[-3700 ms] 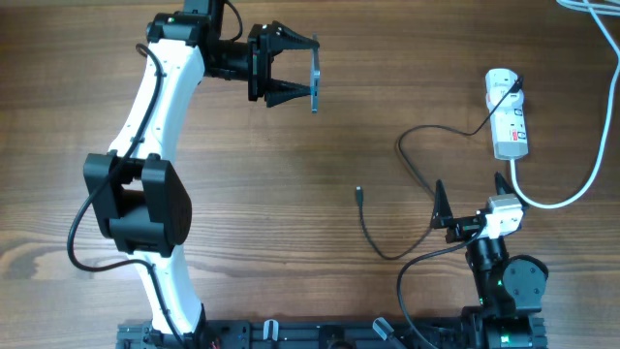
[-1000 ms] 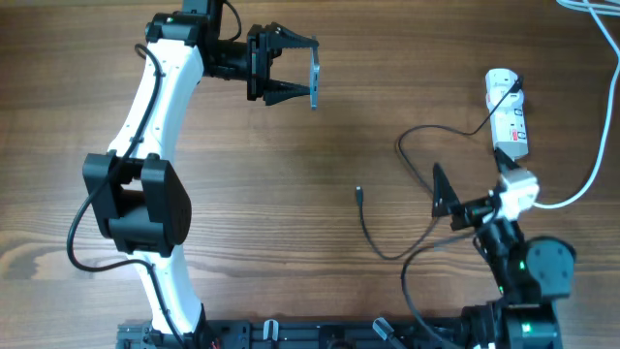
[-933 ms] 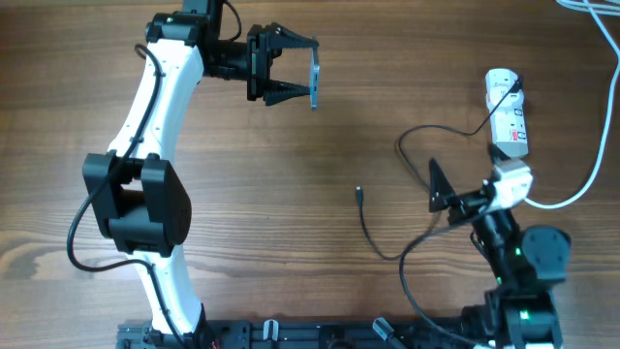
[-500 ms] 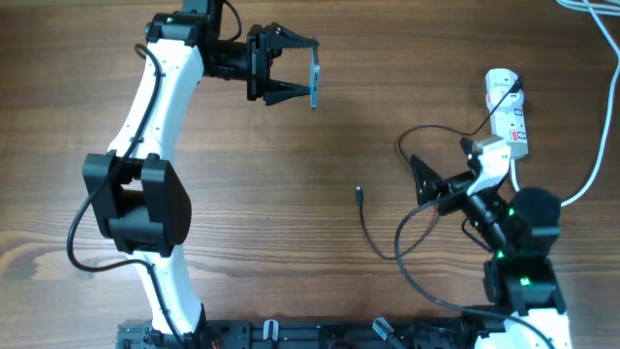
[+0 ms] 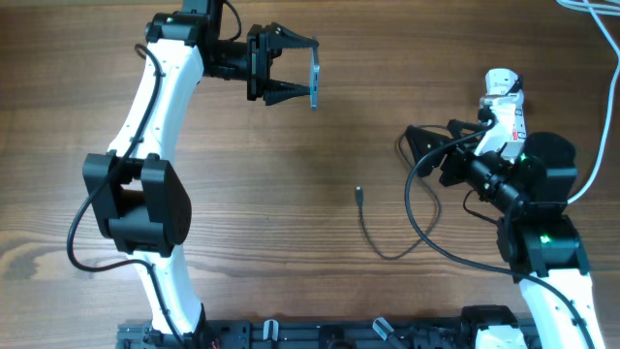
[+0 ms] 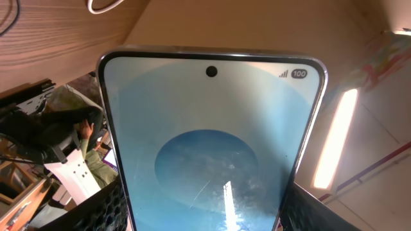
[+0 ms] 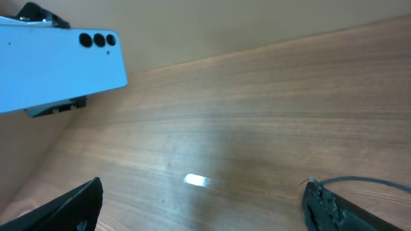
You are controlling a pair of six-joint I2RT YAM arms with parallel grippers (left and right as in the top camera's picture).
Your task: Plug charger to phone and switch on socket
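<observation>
My left gripper (image 5: 308,79) is shut on the phone (image 5: 315,79) and holds it edge-on above the table toward the back, near the middle. In the left wrist view the phone's pale blue screen (image 6: 212,141) fills the frame between my fingers (image 6: 205,212). The charger's thin black cable (image 5: 387,250) loops across the table, its plug tip (image 5: 358,193) lying free at centre. My right gripper (image 5: 418,150) is open and empty over the cable loop, left of the white socket (image 5: 502,89). The right wrist view shows the open fingers (image 7: 202,205), the phone's back (image 7: 58,61) and a bit of cable (image 7: 366,183).
The socket's thick white cord (image 5: 603,145) runs along the right edge and off the top right corner. The right arm's body (image 5: 542,204) covers part of the socket and the table in front of it. The arm bases stand along the front edge.
My right arm has swung from the front of the table up and left, beside the socket and over the cable loop. The left arm and phone have not moved.
</observation>
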